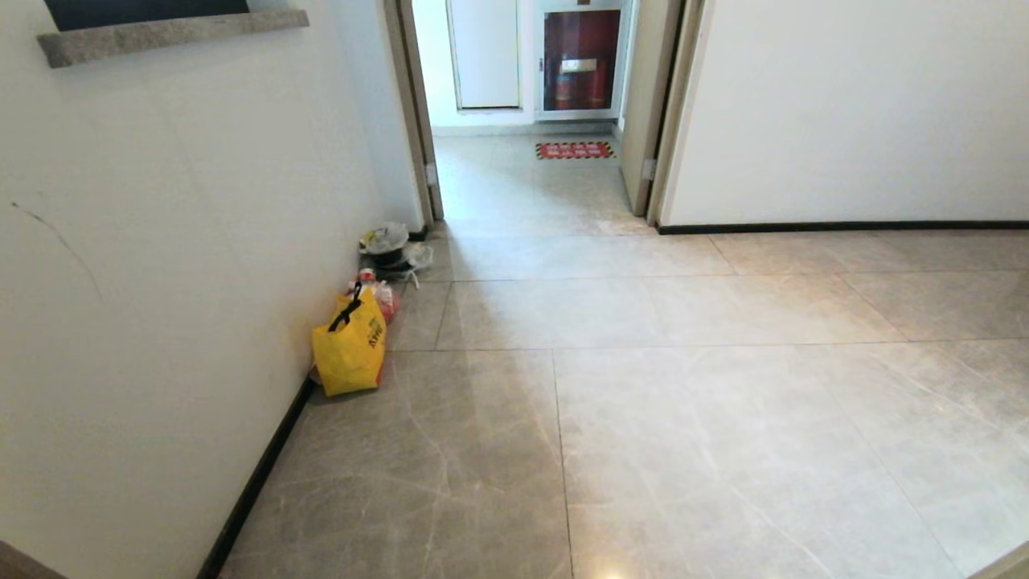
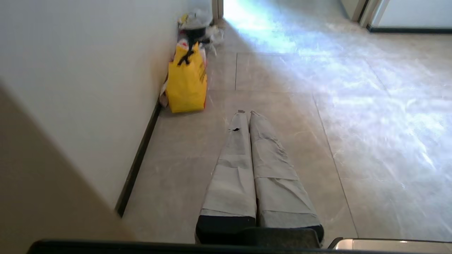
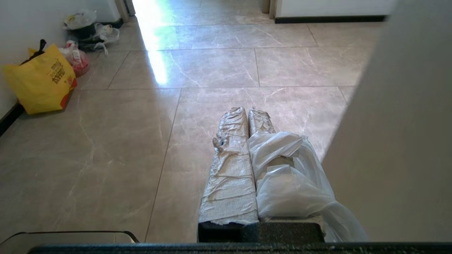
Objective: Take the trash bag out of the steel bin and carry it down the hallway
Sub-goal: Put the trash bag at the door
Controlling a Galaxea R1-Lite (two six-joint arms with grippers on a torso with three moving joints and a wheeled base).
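My right gripper (image 3: 248,110) is shut, its taped fingers pressed together above the glossy grey tiles of the hallway (image 1: 683,402). A thin, clear-white trash bag (image 3: 293,176) is caught between them; its film drapes over one finger and trails back toward the wrist. In the left wrist view my left gripper (image 2: 246,113) is shut with nothing in it, pointing along the floor. Neither arm shows in the head view. The steel bin is out of view.
A yellow shopping bag (image 1: 350,346) leans on the left wall, with a red bag (image 3: 78,60) and a dark container stuffed with plastic bags (image 1: 391,251) behind it. Beyond them an open doorway (image 1: 530,185) leads to a red mat (image 1: 574,150). A beige panel (image 3: 399,141) stands close by my right gripper.
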